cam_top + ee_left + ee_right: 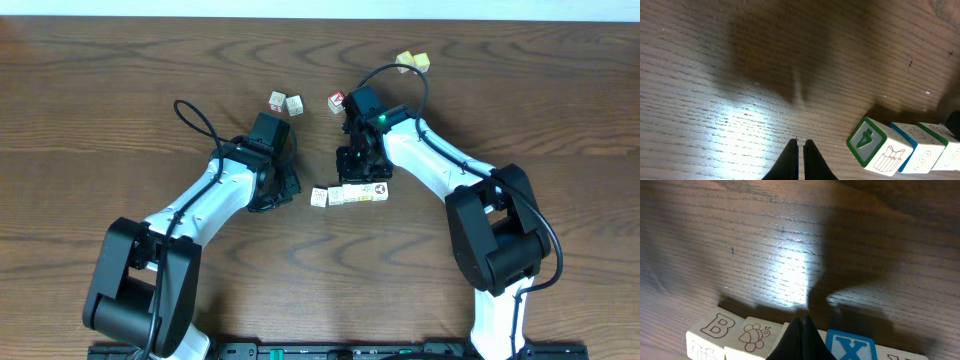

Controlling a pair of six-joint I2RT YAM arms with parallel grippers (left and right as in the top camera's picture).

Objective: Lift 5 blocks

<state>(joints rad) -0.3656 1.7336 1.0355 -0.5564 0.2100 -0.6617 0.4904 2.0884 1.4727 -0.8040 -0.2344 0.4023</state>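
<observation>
Overhead first: picking out the blocks (352,193) lined up in a short row near the middle of the table (120,80), with the one nearest the left edge sitting a touch apart from the rest. Finding the right gripper (362,172) pointing down just on the far side of that row, about its middle. Catching the left gripper (285,190) low over bare wood just beside the row's left end, clear of every block. Noting two pale cubes (285,102) side by side toward the far edge, a red-topped cube (337,101) just right of them, and two yellow-green cubes (412,61) further right, hard by the far edge.

Switching to the left wrist: seeing the left gripper (800,150) with fingers (790,162) pressed almost together, only a thin slit between them, pinching nothing, tips over bare wood. Spotting the row's end low on the right, starting with the 4 block (867,140), gift-box drawing on its side, touching a blue-edged block (915,147).

Over to the right wrist: watching the right gripper (801,322) squeezed tight, fingers (795,347) holding nothing. Standing in front of the row, between the bug block (752,337) and the X block (852,347), the B block (712,330) out at the left end. Not able to tell whether touching the block behind.
</observation>
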